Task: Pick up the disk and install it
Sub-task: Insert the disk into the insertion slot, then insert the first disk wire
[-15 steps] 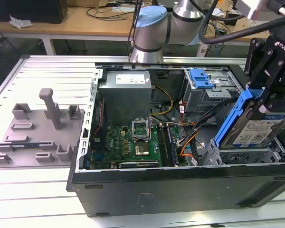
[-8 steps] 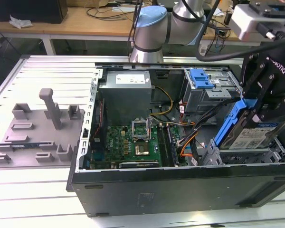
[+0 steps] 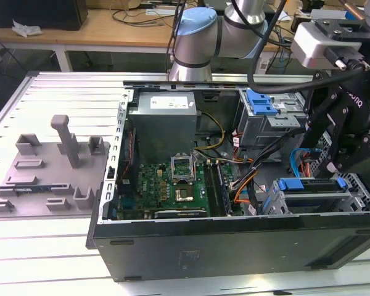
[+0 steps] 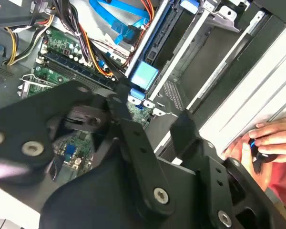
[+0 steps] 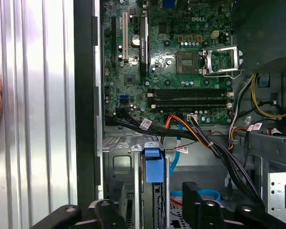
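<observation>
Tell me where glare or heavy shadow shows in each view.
Exterior view: the ribbed table washes out white in front, the computer case wall is dark. Second wrist view: the table glares, the gripper is a black silhouette. First wrist view: the table shines; the power supply sits in shadow.

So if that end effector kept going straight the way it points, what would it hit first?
Probably the blue plastic tab on the metal drive cage: the open end effector lines up with it in the first wrist view, though depth is unclear.
</observation>
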{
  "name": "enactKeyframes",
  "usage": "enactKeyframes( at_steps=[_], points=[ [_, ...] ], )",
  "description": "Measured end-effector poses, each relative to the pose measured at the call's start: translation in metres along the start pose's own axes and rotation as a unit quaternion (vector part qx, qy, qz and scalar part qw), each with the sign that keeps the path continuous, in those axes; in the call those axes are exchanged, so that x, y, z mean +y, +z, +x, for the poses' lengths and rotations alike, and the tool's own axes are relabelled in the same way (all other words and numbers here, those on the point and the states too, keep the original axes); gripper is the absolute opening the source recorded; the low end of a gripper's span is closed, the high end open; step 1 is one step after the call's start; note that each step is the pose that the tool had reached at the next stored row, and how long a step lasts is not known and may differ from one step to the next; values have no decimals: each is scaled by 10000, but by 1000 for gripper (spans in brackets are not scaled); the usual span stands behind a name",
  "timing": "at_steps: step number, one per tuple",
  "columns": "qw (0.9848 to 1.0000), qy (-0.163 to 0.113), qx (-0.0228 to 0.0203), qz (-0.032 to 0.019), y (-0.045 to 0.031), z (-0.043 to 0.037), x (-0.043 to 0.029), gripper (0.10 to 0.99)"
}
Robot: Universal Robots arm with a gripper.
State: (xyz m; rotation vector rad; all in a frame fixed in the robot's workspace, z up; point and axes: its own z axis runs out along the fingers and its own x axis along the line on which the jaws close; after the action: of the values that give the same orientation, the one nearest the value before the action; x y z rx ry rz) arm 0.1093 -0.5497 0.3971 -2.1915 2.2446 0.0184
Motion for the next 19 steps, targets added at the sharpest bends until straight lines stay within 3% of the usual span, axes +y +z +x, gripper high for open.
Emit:
enactKeyframes(
  at_steps=[1, 19],
  points=[
    [10000, 0, -1, 0, 1, 0, 0, 624],
    [10000, -5, -1, 0, 1, -1, 0, 624]
  ],
)
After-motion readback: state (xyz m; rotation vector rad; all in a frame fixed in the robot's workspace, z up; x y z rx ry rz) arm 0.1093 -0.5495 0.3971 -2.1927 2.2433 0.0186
